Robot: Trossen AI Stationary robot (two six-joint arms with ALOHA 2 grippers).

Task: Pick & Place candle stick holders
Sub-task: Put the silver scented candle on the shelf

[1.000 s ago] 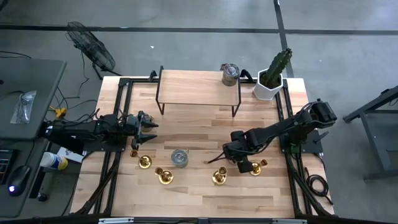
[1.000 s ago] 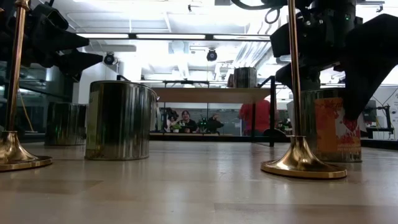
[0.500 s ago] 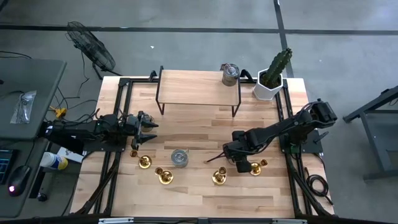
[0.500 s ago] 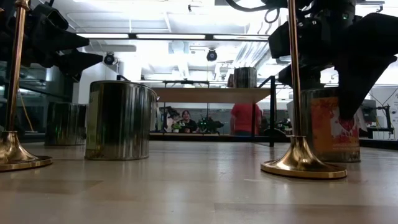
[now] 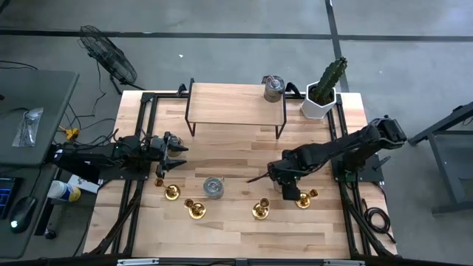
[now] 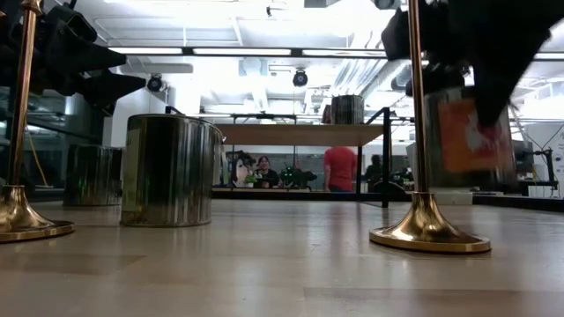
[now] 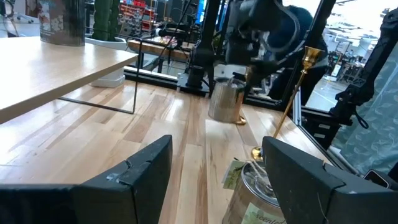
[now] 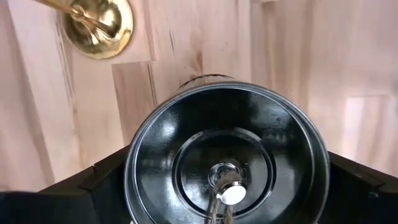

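Four gold candlestick holders stand upright on their round bases along the table's near side (image 5: 171,193) (image 5: 196,210) (image 5: 260,211) (image 5: 304,198); two also show in the low view (image 6: 428,231) (image 6: 18,216). No gripper touches them. My right gripper (image 5: 287,179) is shut on a tin can (image 8: 225,162) with an orange label (image 6: 471,132), held above the table between the two right-hand holders. My left gripper (image 5: 179,157) is open and empty at the table's left side (image 7: 214,180). My right gripper holds the tin can by its upper rim, one finger (image 8: 93,183) on each opposite side of the round top (image 8: 149,149). The fingers come from above, pointing down. The can hangs upright, its bottom (image 6: 471,183) lifted clear of the table.
Another tin can (image 5: 213,188) stands near the table's middle, between the holders. A wooden shelf on a black frame (image 5: 235,103) stands at the far side with a can (image 5: 273,89) on it. A potted cactus (image 5: 324,92) is at the far right corner. People move in the room behind.
My right gripper has gone up and a little toward the table's far edge with the tin can. The can stood on the table a second ago and now hangs upright, lifted clear. The candlestick holders have stayed where they were.
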